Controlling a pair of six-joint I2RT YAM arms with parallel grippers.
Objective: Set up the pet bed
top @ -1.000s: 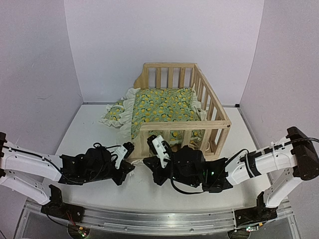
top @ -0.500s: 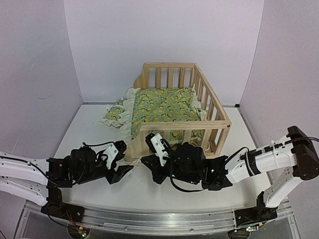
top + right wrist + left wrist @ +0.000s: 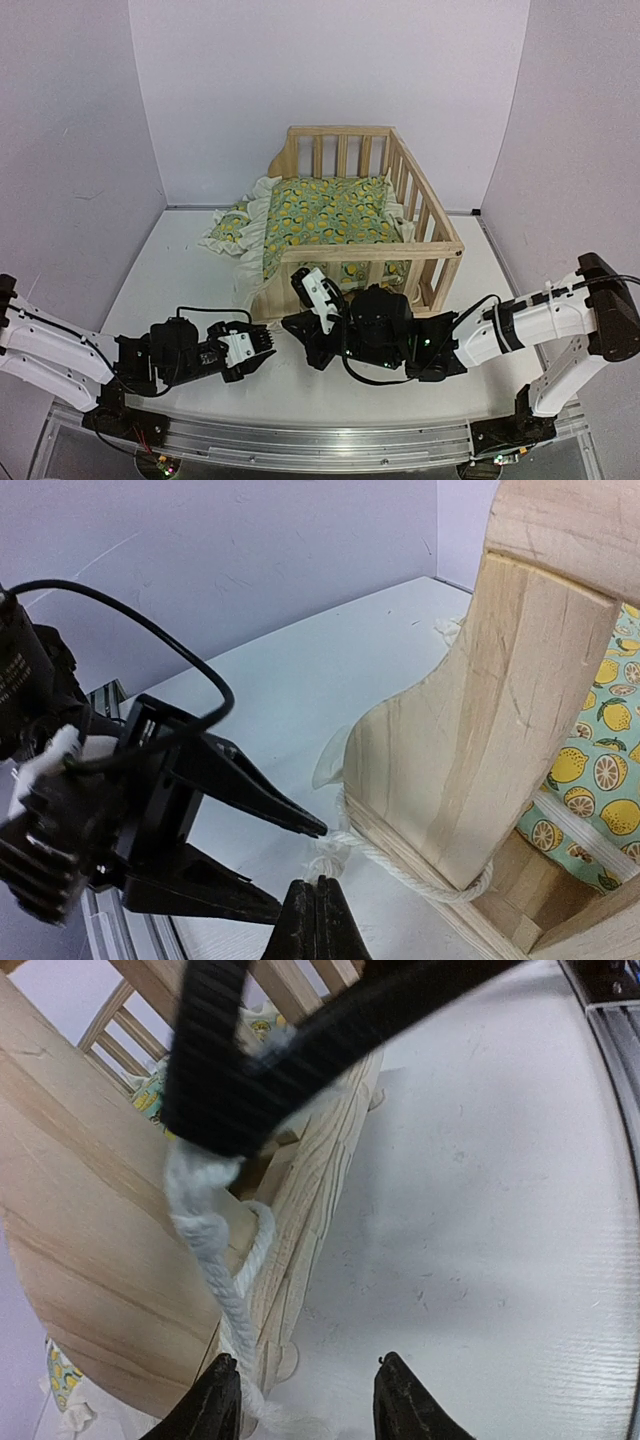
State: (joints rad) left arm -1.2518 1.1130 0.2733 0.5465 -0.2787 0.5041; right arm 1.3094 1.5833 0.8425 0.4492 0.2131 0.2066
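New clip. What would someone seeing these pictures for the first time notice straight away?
The pale wooden pet bed fills the middle of the table. Its lemon-print cushion spills over the low left side, next to a matching pillow. At the bed's near left corner a white rope wraps round the base. The right hand is shut on the rope's end, with the left hand open close by.

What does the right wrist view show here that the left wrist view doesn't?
Only the right wrist view: the whole left gripper, jaws apart. Both: the metal rail along the edge of the table, the right gripper shut on the white rope, the pine frame and the lemon cushion.
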